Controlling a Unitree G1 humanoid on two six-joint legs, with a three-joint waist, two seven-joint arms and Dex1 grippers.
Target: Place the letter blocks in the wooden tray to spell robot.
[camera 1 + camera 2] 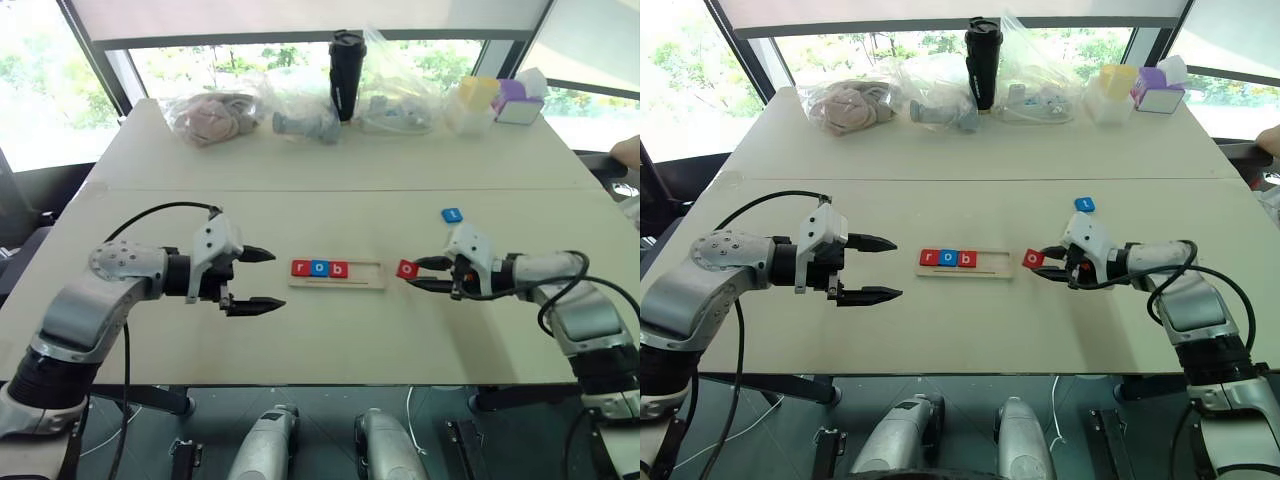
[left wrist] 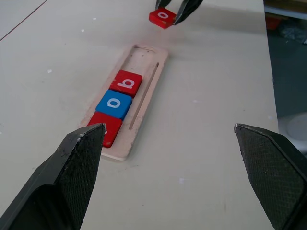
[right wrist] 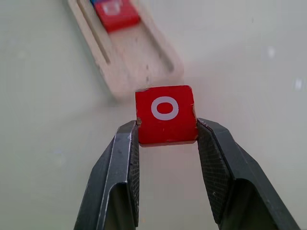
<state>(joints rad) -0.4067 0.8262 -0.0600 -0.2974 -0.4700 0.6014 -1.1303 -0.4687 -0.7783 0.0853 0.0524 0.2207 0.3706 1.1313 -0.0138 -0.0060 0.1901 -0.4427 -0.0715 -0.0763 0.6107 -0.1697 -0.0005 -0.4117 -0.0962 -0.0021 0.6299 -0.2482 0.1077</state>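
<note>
Red "o" tile (image 3: 166,114) sits pinched in our right gripper (image 1: 428,274), ready for the wooden tray (image 1: 365,275)'s fourth slot; left gripper (image 1: 256,281) gapes empty.

Tray slots: wooden tray (image 1: 337,274) filled at its left end by red r (image 1: 300,267), blue o (image 1: 319,267) and red b (image 1: 339,268); right two places bare.
Right approach to tray: occupied by right gripper (image 1: 412,278), clamped on red o block (image 3: 166,114) just off the tray's right end.
Left approach to tray: left gripper (image 1: 262,280), fingers spread wide, near the tray's left end.
Stray piece: blue tile (image 1: 452,214) beside the right arm, on its far side.
Far edge: bags (image 1: 213,115), black tumbler (image 1: 346,74), pastel boxes (image 1: 500,100), well apart from the tray.
Near strip: bare tabletop (image 1: 340,340).
</note>
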